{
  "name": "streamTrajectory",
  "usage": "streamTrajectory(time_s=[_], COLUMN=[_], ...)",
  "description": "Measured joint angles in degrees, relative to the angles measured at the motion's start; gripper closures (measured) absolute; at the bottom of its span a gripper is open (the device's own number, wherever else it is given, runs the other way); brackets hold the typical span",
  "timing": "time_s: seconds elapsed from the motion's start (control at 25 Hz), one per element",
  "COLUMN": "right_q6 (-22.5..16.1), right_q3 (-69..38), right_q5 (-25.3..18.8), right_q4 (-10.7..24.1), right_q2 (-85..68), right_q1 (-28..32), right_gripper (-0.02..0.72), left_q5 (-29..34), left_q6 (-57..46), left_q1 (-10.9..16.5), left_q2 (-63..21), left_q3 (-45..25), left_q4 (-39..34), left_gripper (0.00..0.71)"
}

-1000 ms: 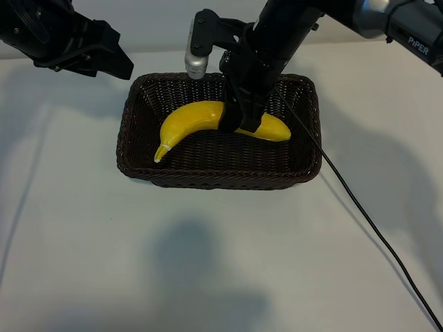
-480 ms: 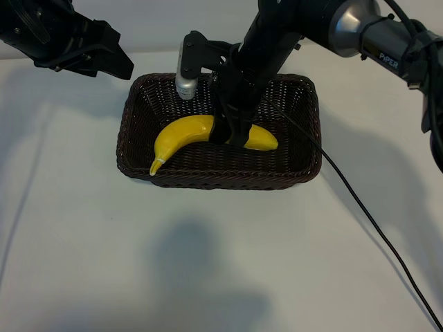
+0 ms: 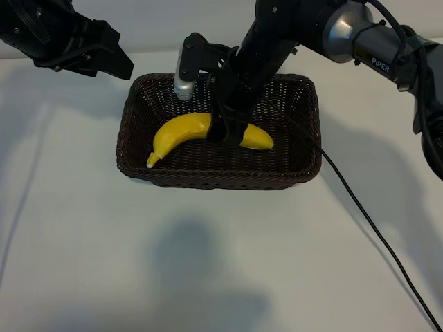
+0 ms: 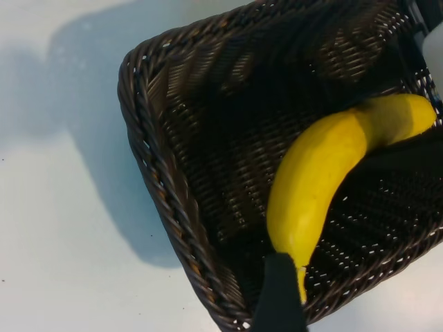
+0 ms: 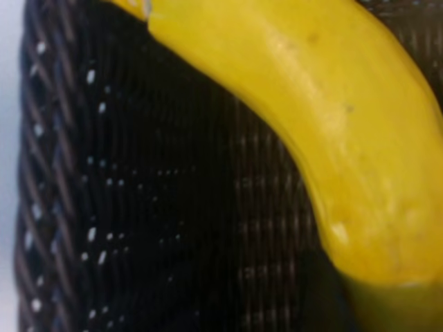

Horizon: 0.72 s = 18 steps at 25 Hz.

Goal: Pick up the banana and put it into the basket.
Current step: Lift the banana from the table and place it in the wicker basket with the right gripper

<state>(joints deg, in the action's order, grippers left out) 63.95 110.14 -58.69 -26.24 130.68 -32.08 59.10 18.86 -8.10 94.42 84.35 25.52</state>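
Right end effector (image 3: 230, 131) clamped on banana (image 3: 181, 131), low inside basket (image 3: 131, 149); releasing crooked could leave the stem propped on the rim.

We see a bright yellow curved banana (image 3: 181, 131) whose skin looks smooth with a soft, slightly waxy sheen; close up (image 5: 332, 117) it carries a few tiny dark specks. Around it, the dark brown rectangular woven wicker basket (image 3: 131, 149) is rough and ribbed, its strands catching small glossy highlights (image 4: 166, 200). The white table surface (image 3: 208, 263) looks matt and even. On the right arm we make out matt black casing, a brushed silver metal joint (image 3: 344, 31) and a thin black rubbery cable (image 3: 374, 235).
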Motion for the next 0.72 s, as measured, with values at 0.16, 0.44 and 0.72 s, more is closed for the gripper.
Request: streamTrajectory(time_s=[0.16,0.44,0.72], right_q6=[-2.0,-5.9,-8.5], right_q3=[0.0,0.0,0.0], right_q5=[1.5,2.9,3.0], right_q4=[0.8,3.6,6.1], right_q2=[0.1,1.7,1.8], right_q1=[0.0,0.0,0.0], right_gripper=[0.287,0.287,0.213], left_q5=[0.0,0.0,0.0], left_q6=[0.0,0.0,0.0], left_q1=[0.0,0.0,0.0], left_q2=[0.0,0.0,0.0], left_q3=[0.0,0.0,0.0], left_q4=[0.0,0.0,0.0], left_gripper=[0.116,0.12,0.12])
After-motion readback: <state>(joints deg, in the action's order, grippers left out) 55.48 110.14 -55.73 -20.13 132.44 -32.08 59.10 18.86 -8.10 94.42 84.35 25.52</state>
